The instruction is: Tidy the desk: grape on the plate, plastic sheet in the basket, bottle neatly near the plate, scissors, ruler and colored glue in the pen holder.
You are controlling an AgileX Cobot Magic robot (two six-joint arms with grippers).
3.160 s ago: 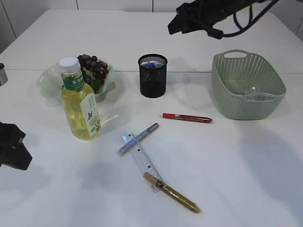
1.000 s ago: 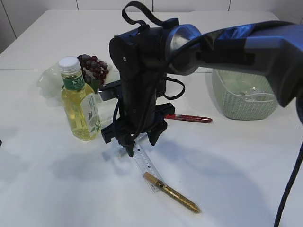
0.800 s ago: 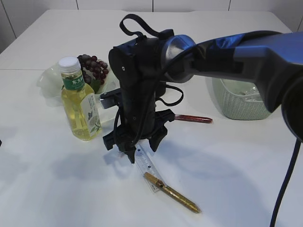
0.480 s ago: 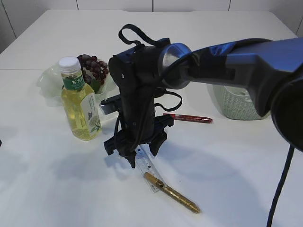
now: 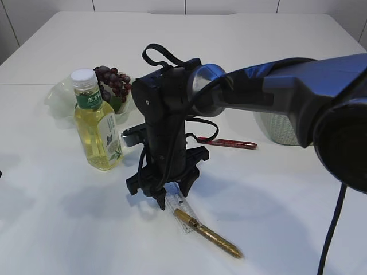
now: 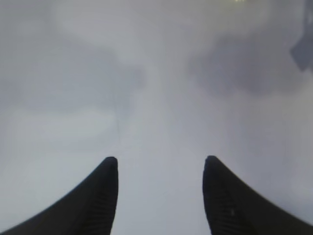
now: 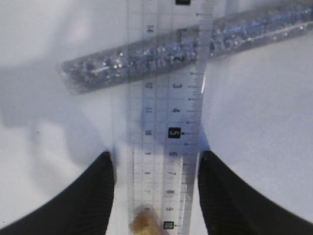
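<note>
The transparent ruler [image 7: 164, 147] lies flat on the white table [image 5: 287, 217], and in the right wrist view it runs lengthwise between the two fingers of the right gripper [image 7: 155, 169], which are set apart with one just outside each long edge. Whether the fingers [image 7: 98, 196] touch the ruler edges cannot be told. The same view shows the silver glitter glue stick [image 7: 186, 49] lying crosswise under the ruler beyond the fingers, a detail hidden behind the arm in the exterior view. A gold tip [image 7: 144, 220] is seen at the near end of the ruler.

In the exterior view only a short part of the ruler [image 5: 182, 209] is visible below the right gripper [image 5: 169, 197], with the gold glue stick [image 5: 209, 234] lying across its end. The red glue stick [image 5: 235, 143], the bottle [image 5: 97, 123], the grapes [image 5: 114, 81] on the plate [image 5: 57, 97] and the basket [image 5: 275, 129] are shown only in this view.

In the left wrist view the left gripper [image 6: 160, 169] is seen with its fingers apart over bare table, holding nothing.

Compared with one second earlier, the right gripper has been lowered closer to the table, and its fingers have been brought slightly nearer together. The objects on the table are unchanged.
</note>
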